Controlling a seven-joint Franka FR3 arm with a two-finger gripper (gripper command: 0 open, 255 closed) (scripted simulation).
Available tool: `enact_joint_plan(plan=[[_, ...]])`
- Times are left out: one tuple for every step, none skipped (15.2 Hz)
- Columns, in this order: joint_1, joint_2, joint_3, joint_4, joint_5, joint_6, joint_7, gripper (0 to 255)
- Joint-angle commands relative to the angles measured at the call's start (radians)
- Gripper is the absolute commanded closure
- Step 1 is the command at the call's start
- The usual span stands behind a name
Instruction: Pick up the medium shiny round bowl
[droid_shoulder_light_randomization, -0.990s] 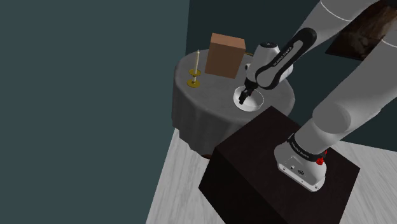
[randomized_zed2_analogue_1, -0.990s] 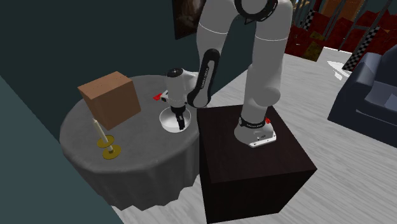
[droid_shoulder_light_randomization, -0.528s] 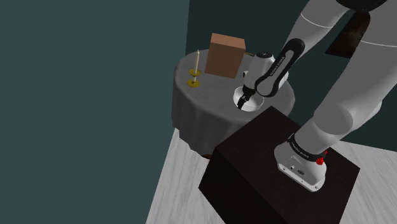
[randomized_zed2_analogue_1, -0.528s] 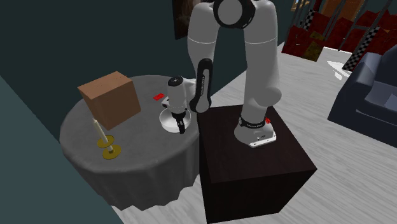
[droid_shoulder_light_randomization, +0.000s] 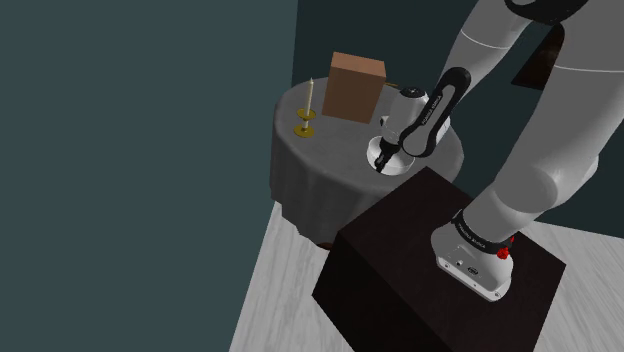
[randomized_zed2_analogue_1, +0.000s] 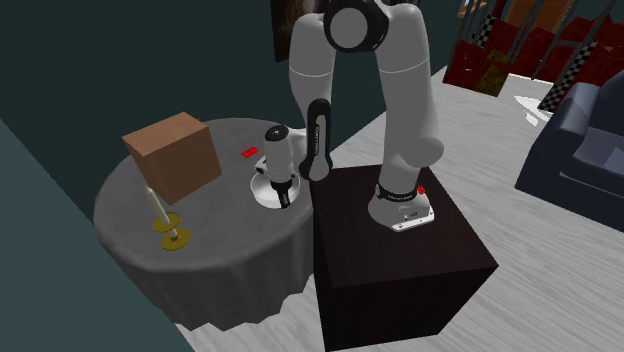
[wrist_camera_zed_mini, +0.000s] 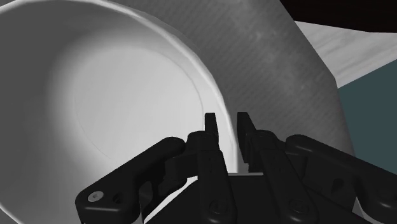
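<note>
In the shoulder view we saw the gripper (droid_shoulder_light_randomization: 386, 160) down on the white bowl (droid_shoulder_light_randomization: 402, 167), which sat on the cloth-draped round table (droid_shoulder_light_randomization: 320, 165) at the edge nearest the stand (droid_shoulder_light_randomization: 400, 245). In the second exterior view it met the bowl's stand-side rim, well apart from the brown box (randomized_zed2_analogue_1: 172, 155). In the wrist view the fingers (wrist_camera_zed_mini: 211, 130) stood apart on either side of that rim, so we judged the grasp not yet made and the next move closing them on it
</note>
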Motion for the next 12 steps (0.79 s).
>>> enact_joint_plan(plan=[[0.000, 0.001, -0.001, 0.000, 0.000, 0.001, 0.000, 255], [0.000, 0.001, -0.001, 0.000, 0.000, 0.001, 0.000, 255], [0.001, 0.001, -0.001, 0.000, 0.000, 0.001, 0.000, 255], [0.001, 0.001, -0.001, 0.000, 0.000, 0.001, 0.000, 255], [0.001, 0.001, -0.001, 0.000, 0.000, 0.001, 0.000, 255], [0.001, 0.001, 0.001, 0.001, 0.001, 0.000, 0.002, 255], [-0.010, -0.020, 0.012, -0.005, 0.006, -0.016, -0.006, 255], [-0.021, -0.042, 0.024, -0.011, 0.012, -0.032, -0.014, 255], [-0.033, -0.063, 0.036, -0.017, 0.019, -0.048, -0.023, 255], [-0.044, -0.084, 0.049, -0.023, 0.028, -0.064, -0.034, 255], [-0.055, -0.105, 0.061, -0.029, 0.039, -0.080, -0.045, 255], [-0.065, -0.126, 0.074, -0.035, 0.052, -0.095, -0.057, 255]])
